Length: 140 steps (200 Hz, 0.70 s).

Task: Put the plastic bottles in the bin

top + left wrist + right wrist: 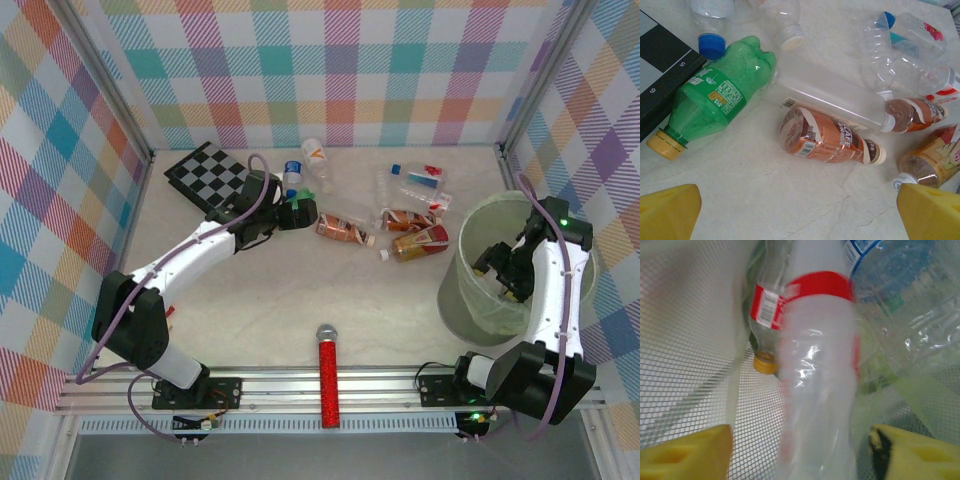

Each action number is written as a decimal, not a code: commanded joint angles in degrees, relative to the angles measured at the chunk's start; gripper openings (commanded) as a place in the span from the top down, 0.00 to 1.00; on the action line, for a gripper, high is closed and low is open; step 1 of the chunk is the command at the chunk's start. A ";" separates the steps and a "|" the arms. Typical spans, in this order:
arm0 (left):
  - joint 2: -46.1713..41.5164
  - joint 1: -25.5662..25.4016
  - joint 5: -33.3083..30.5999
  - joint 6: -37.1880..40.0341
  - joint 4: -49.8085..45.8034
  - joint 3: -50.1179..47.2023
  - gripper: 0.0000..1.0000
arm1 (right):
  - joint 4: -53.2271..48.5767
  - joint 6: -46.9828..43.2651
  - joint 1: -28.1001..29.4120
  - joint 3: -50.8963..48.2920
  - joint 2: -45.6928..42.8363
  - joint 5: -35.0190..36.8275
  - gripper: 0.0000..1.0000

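Observation:
Several plastic bottles lie in a loose heap at the back of the table. Among them are a green bottle with a yellow cap, an orange-brown coffee bottle and a long clear one. My left gripper hovers open just short of the coffee bottle, nothing between its fingers. My right gripper hangs inside the bin. Its jaws stand apart on either side of a blurred clear bottle with a red label. More bottles lie below.
A black-and-grey checkerboard lies at the back left, touching the green bottle. A red glittery microphone lies at the near edge between the arm bases. Plaid walls close in the table on three sides.

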 commanded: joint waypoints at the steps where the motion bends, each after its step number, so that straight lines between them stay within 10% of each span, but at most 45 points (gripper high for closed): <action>1: 1.07 0.43 -1.61 1.94 -1.50 1.97 0.00 | 0.83 -0.10 -0.41 1.39 0.09 -1.21 0.19; 140: 17.00 2.02 -9.30 22.18 -8.63 16.27 0.00 | -15.83 -2.19 -0.87 34.85 -4.67 -3.49 0.03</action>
